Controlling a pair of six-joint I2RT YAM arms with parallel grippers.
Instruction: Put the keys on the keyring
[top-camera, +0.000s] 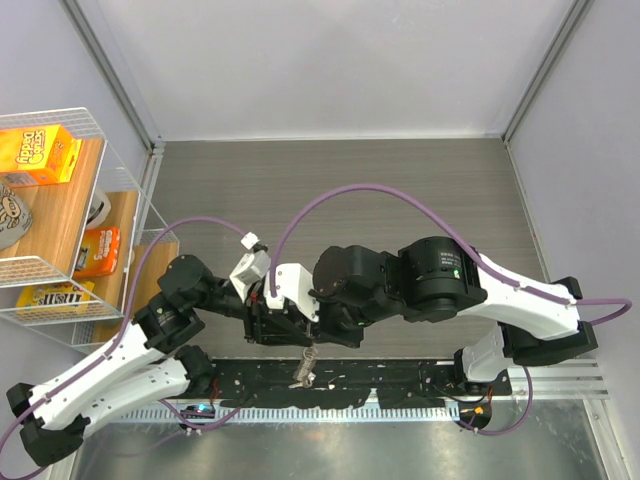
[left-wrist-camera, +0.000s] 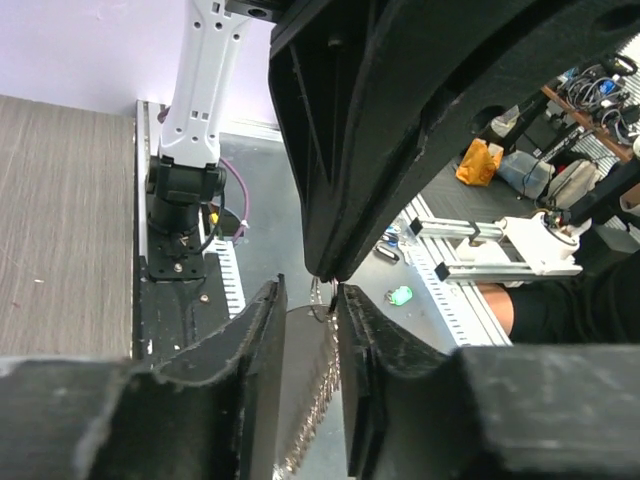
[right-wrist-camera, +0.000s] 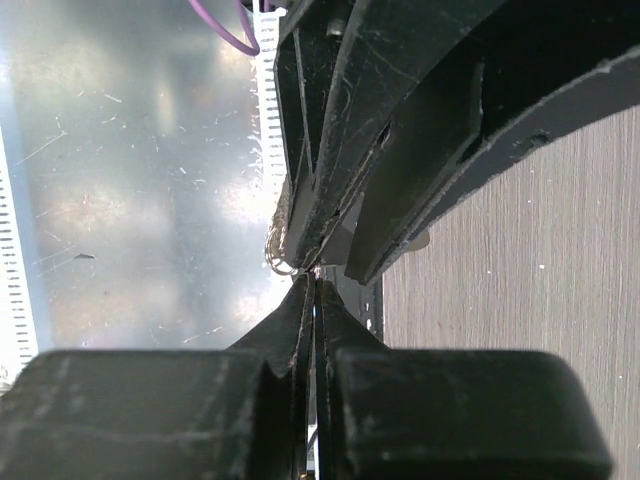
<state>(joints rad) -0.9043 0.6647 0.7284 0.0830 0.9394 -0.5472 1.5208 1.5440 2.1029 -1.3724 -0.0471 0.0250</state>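
Left gripper (left-wrist-camera: 310, 292): its fingers stand a narrow way apart with the keyring (left-wrist-camera: 320, 390) running down the slot between them. From here I can't tell whether they pinch it.
Right gripper (right-wrist-camera: 315, 292): fingers pressed flat together, tip to tip with the left one's. What sits in the pinch is too small to make out.
Keyring, place: at the middle of the table's (top-camera: 330, 180) near edge, under the two meeting grippers and over the black rail (top-camera: 400, 378) that carries the arm bases.
Keyring, long axis: from above, the glittery strip runs from the fingertips toward the near edge, leaning slightly left. From the left wrist it lies lengthwise along the finger slot, one end up at the tips.
Small wire loop (left-wrist-camera: 320, 298): at that upper end, right by the right gripper's tip.
Keys: I can't pick any out.
Shelf (top-camera: 70, 215): at the table's left edge.
Writing: an orange box (top-camera: 38, 152) up top has big pale letters, upside down and unreadable. The yellow box (top-camera: 55, 296) has dark lettering, too small to read.
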